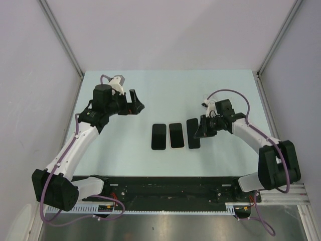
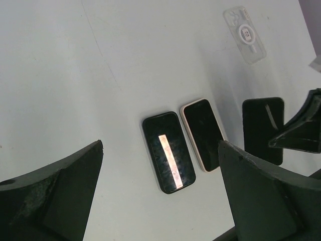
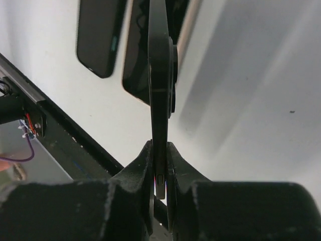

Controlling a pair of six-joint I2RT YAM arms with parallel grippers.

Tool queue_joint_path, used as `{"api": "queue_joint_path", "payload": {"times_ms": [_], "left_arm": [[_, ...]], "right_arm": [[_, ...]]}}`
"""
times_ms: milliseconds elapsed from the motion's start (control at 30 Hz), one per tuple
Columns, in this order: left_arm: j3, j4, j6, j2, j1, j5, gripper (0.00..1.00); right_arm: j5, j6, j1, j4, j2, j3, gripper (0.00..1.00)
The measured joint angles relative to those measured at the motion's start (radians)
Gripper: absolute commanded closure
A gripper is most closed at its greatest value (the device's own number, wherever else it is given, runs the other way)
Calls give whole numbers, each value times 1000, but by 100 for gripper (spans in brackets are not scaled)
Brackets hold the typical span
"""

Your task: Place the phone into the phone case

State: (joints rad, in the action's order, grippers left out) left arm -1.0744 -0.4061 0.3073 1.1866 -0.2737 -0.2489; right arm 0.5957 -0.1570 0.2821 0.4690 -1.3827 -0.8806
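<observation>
Three phones lie in a row mid-table. My right gripper (image 1: 202, 131) is shut on the long edge of the rightmost black phone (image 1: 193, 133). In the right wrist view that phone (image 3: 158, 75) shows edge-on, pinched between the fingers (image 3: 143, 165). The clear phone case (image 2: 244, 34), with a white ring on its back, lies flat beyond this phone (image 2: 262, 128). My left gripper (image 1: 134, 103) hovers open to the left of the row, with nothing between its fingers (image 2: 75, 170).
A black phone (image 1: 158, 136) and a pale-rimmed phone (image 1: 176, 135) lie side by side to the left of the held one. The table's black front rail (image 1: 165, 186) runs close in front of them. Grey walls enclose the table on three sides.
</observation>
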Motion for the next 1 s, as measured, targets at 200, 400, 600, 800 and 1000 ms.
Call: {"api": "queue_joint_path", "payload": {"times_ms": [200, 400, 600, 800, 1000], "left_arm": [[1, 2, 0, 1, 0, -2, 0], [1, 2, 0, 13, 0, -15, 0], [2, 2, 0, 20, 0, -18, 0], [2, 2, 8, 24, 0, -27, 0], [16, 16, 19, 24, 0, -53, 0]], "right_arm": [[7, -18, -36, 20, -157, 0, 90], [52, -26, -95, 22, -229, -9, 79], [14, -26, -124, 27, -291, -29, 71], [-64, -35, -129, 32, -302, -48, 57], [-192, -61, -140, 49, -302, -74, 29]]}}
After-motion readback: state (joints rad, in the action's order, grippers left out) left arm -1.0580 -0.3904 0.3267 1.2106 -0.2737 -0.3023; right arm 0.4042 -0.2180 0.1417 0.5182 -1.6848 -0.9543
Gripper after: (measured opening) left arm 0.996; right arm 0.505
